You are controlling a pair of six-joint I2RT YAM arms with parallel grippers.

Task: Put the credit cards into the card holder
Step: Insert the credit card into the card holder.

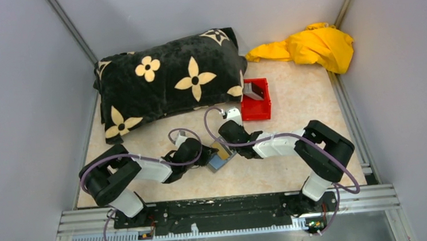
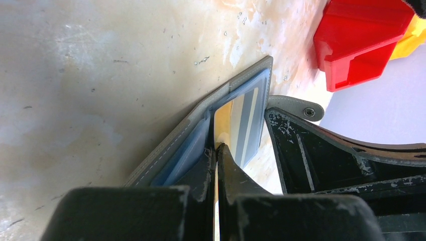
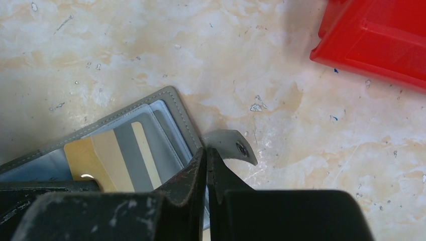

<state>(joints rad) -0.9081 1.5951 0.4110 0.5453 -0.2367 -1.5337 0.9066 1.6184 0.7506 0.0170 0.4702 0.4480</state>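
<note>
The grey card holder [image 2: 201, 118] lies open on the table, its blue inner pockets showing [image 3: 173, 103]. A tan-yellow credit card with grey stripes [image 2: 238, 123] sits partly inside a pocket [image 3: 115, 155]. My left gripper [image 2: 217, 148] is shut on that card's near edge. My right gripper [image 3: 207, 150] is shut on the holder's edge beside its snap tab [image 3: 233, 145]. In the top view both grippers, left [image 1: 207, 155] and right [image 1: 226, 145], meet over the holder [image 1: 217, 162] at the table's middle.
A small red bin [image 1: 255, 100] with a grey thing in it stands just behind the holder [image 3: 382, 40]. A black pillow with cream flowers [image 1: 168, 81] fills the back left. A yellow cloth [image 1: 315, 46] lies at the back right.
</note>
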